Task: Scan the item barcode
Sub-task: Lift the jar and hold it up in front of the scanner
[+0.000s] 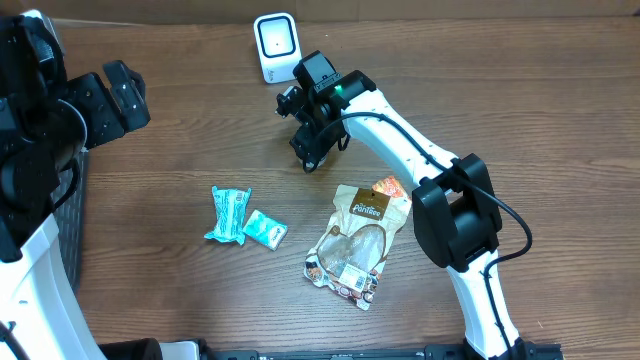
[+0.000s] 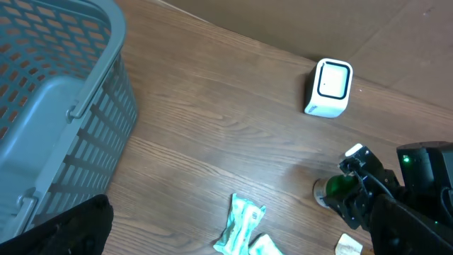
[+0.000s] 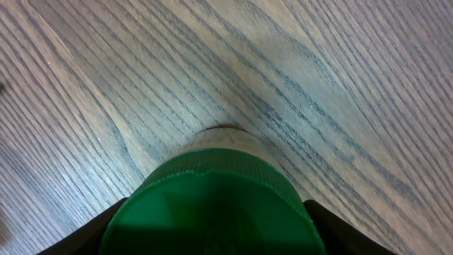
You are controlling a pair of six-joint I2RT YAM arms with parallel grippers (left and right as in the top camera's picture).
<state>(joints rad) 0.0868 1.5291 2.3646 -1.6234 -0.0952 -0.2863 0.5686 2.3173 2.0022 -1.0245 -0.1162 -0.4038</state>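
Bottle (image 3: 212,198), green cap, lower frame: right gripper (image 1: 312,150) straddling cap, clamping unconfirmed; closing roughly centred on it. Left gripper (image 1: 128,95), upper left, gaping empty.

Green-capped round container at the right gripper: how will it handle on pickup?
The green-capped round container looks rigid, so it probably won't deform under the right gripper. Its ribbed cap should aid grip. Cylindrical and apparently upright on the wooden table, it may tip and roll if nudged.
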